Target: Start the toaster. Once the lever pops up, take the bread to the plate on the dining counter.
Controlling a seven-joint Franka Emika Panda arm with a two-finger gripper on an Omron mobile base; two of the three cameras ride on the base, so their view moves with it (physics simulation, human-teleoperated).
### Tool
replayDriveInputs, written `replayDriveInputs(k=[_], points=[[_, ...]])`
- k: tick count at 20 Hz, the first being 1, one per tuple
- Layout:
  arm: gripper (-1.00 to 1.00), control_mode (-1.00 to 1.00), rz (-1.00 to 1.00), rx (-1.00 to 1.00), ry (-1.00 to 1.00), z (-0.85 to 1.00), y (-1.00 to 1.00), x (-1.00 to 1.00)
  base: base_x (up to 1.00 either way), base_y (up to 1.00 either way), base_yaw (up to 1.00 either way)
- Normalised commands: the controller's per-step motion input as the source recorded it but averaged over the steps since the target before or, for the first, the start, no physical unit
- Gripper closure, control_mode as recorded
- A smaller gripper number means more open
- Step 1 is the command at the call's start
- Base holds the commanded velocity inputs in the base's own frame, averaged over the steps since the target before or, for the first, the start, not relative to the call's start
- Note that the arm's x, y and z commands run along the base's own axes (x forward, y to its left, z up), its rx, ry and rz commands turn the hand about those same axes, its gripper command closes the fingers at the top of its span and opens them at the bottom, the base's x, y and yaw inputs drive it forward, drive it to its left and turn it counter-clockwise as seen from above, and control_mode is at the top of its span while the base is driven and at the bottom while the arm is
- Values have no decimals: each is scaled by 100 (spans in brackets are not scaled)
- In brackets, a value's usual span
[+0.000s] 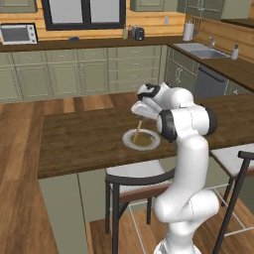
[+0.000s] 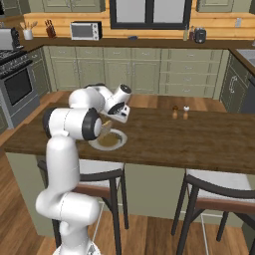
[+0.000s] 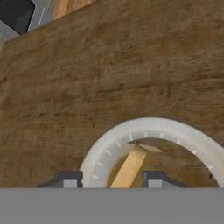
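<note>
Two dark fingertips of the pincer (image 3: 111, 180) stand apart on either side of a tan slice of bread (image 3: 130, 167), with a visible gap between each tip and the slice, so the jaws look partly open and no firm hold shows. The bread stands on edge, tilted, its lower end inside the round off-white plate (image 3: 105, 151). In the left base view the slice (image 1: 138, 130) leans up from the plate (image 1: 127, 142) toward the white hand above it. The plate rests on the dark wood-grain tabletop (image 1: 79, 144) of the island, near the edge closest to the robot. Beneath that edge stands a black-framed stool with a pale seat (image 1: 134, 174). Farther along the tabletop, well apart from the plate, stand two small shakers (image 2: 180, 112). On the far wall counter sits the small dark toaster (image 1: 137, 33), with a silver toaster oven (image 1: 19, 33) well to its left.
</note>
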Motion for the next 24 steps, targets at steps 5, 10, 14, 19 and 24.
replayDriveInputs(k=[5,10,14,19,24], points=[[-100,-100,0,0,0,-11,0,0,0,0,0],[-100,-100,0,0,0,-8,-2,0,0,0,0],[-100,-100,0,0,2,-11,-21,0,0,0,0],[-100,-100,-3,-3,9,-41,-68,-2,0,0,0],[-100,-100,0,-10,17,-41,-25,-3,0,0,0]])
